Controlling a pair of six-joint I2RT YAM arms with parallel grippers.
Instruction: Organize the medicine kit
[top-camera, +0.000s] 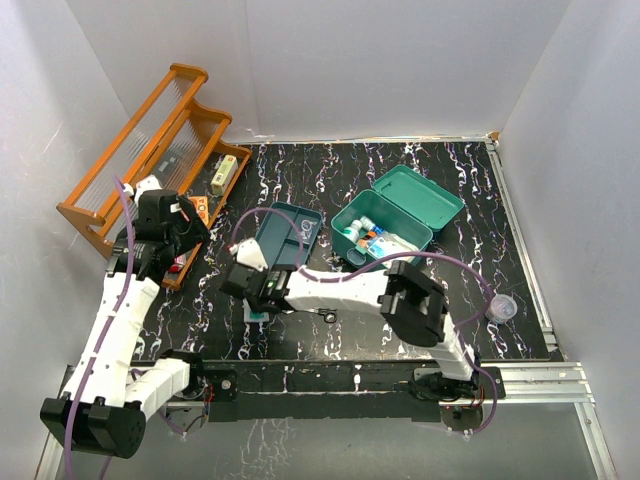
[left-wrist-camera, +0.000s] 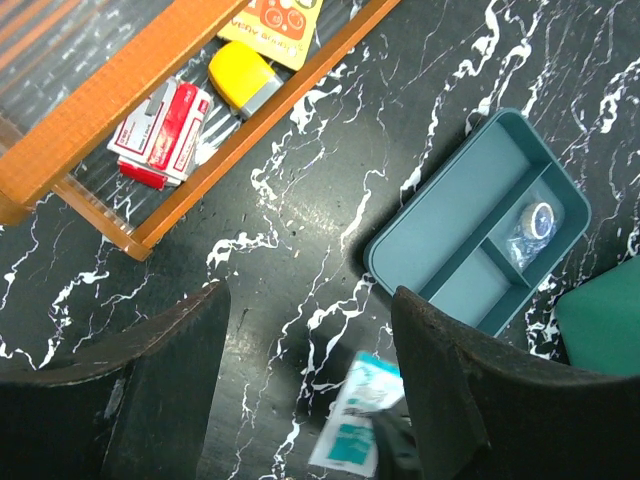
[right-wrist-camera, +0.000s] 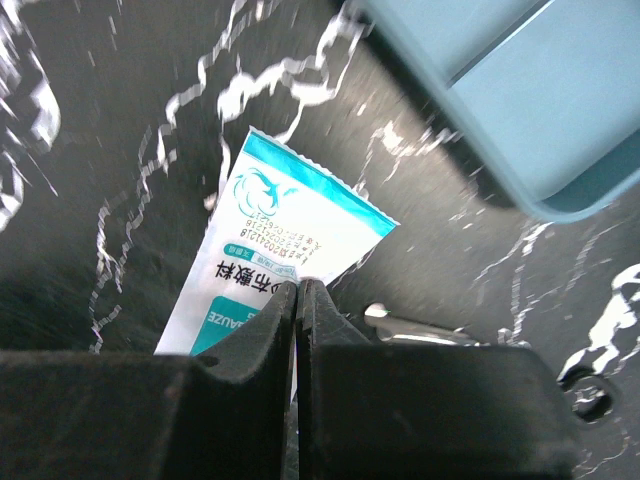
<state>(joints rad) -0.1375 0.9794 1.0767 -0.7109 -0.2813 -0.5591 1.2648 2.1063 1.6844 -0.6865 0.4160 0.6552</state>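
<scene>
Right gripper (right-wrist-camera: 300, 290) is sitting low on the counter (top-camera: 450, 160) w/ its jaws pressed together, pinching the near edge of a flat gauze packet (right-wrist-camera: 290, 230). The grip is looking thin tbh, just the edge, so imo the packet could be slipping out or flopping on the lift. If it's sagging, it's prob catching the tray's rim on the way over.

Medicine kit (top-camera: 425, 195) is sitting open toward the back right, well apart from the packet, w/ bottles and stuff already inside. But it's just a short carry to the blue tray for a weak pinch.

The blue divider tray (left-wrist-camera: 450, 215) is lying right beside the packet, between it and the kit, w/ one small wrapped roll (left-wrist-camera: 530, 222) in a corner slot. Something shiny and metal (right-wrist-camera: 410, 322) is lying just beside the jaws too; can't tell what it is, but it could be getting dragged along.

Left gripper (left-wrist-camera: 308, 300) is hanging above the counter, jaws apart and holding nothing, near the orange rack (left-wrist-camera: 120, 90) w/ red/white boxes (left-wrist-camera: 160, 125) on it.
</scene>
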